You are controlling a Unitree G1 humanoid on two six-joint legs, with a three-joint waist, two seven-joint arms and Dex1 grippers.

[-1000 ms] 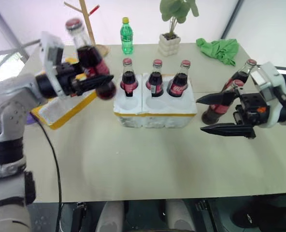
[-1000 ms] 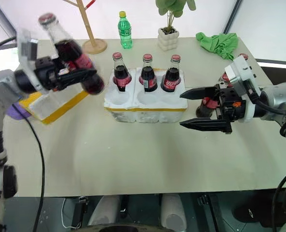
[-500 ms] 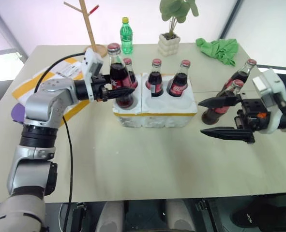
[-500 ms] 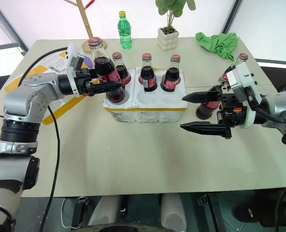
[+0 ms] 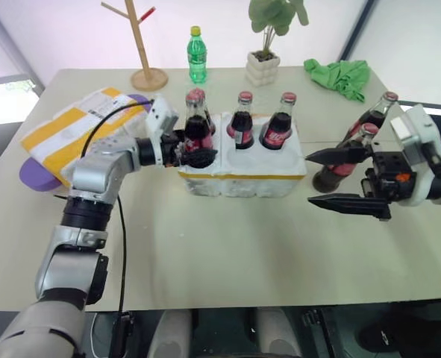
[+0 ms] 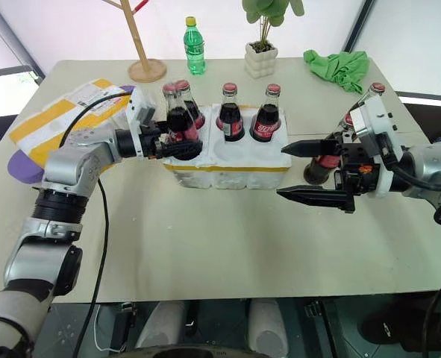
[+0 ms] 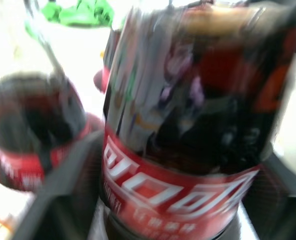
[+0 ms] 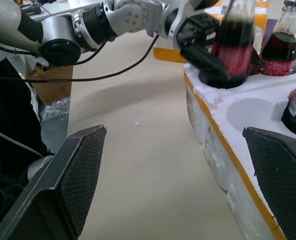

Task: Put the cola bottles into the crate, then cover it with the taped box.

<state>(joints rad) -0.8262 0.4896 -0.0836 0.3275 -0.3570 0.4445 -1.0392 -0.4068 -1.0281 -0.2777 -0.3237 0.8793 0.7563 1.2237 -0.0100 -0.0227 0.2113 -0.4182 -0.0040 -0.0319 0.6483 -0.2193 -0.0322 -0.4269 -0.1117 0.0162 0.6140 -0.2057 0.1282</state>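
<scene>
Since a second ago the left arm has swung down from above the box to the crate, carrying a bottle (image 5: pixel 197 133) with it; the right arm has kept its place.

Right fingers (image 5: pixel 310 177): spread wide, empty, held over the bench (image 5: pixel 227 253) just in front of two loose bottles (image 5: pixel 354 153) that stand close together to the right of the crate.

Left fingers (image 5: pixel 195 155): set either side of the bottle's lower body at the front-left well of the crate (image 5: pixel 242 177). Whether they press on it or have let go cannot be told. The bottle's foot appears to be in the well; full seating is not confirmed.

Three more bottles (image 5: pixel 241 123) are seated in the back row. Two front wells are seen unfilled.

Box (image 5: pixel 71 128): lying at the bench's left, close beside the crate.

Risks judged:
- If the bottle is released before it is bottomed in the well, it may lean or knock against the back-left bottle just behind it.
- If the left fingers are drawn back without clearing the glass, the bottle or the light foam crate could be dragged along.
- The loose pair stand nearly touching; a grasp on the nearer one may topple the other.
- Any bottle left high or tilted would stop the box from sitting down over the crate.
</scene>
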